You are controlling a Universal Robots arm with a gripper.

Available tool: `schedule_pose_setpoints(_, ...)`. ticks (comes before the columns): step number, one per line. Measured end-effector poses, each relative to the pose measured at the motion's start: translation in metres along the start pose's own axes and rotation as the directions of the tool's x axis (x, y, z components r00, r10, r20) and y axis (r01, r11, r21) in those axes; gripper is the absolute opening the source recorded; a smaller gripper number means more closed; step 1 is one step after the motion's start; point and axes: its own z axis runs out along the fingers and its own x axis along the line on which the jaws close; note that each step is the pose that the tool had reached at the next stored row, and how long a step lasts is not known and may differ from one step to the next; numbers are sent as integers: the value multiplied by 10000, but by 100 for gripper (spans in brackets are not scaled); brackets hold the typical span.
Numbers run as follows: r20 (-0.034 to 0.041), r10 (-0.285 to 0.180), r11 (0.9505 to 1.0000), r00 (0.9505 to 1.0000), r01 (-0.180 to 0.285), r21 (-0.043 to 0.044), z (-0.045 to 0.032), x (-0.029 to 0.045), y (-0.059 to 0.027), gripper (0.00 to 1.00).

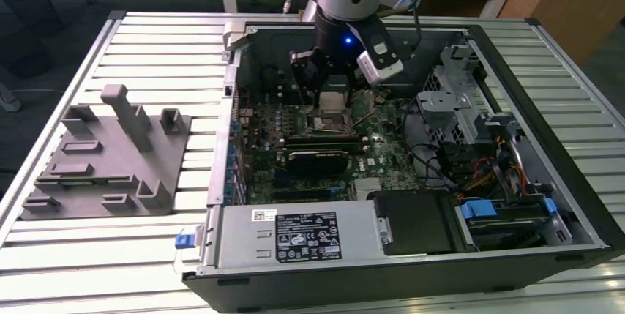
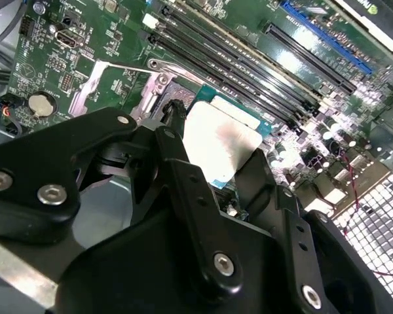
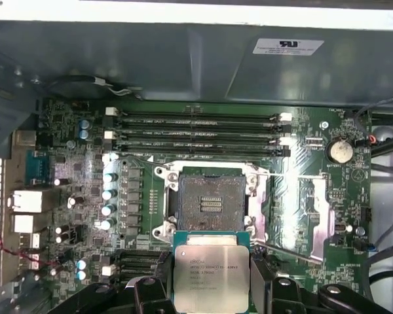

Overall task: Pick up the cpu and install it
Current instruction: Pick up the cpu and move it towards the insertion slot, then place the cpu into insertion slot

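The cpu (image 1: pixel 334 100) is a thin square chip with a pale silver top, and my gripper (image 1: pixel 334 103) is shut on it inside the open computer case (image 1: pixel 547 204). In both wrist views the cpu (image 3: pixel 211 275) (image 2: pixel 223 140) sits between the black fingers (image 2: pixel 183 176), gripped by its edges with its top plate showing. It hangs a little above the motherboard (image 3: pixel 301 196), just beside the open socket (image 3: pixel 209 203), whose metal frame is swung aside. The socket's contact field lies bare, with the chip apart from it.
Memory slots (image 3: pixel 196 134) run along one side of the socket and a black module (image 1: pixel 317 159) lies just beyond them. A drive cage (image 1: pixel 459 94) and cables (image 1: pixel 488 175) crowd the exterior view's right. A grey block with posts (image 1: pixel 107 153) stands on the slatted table.
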Motion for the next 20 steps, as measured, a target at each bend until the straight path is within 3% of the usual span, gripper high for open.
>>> schedule_pose_setpoints(20, -1, -22, 10000, 10000, 22, -7, 34, -17, 62, 55)
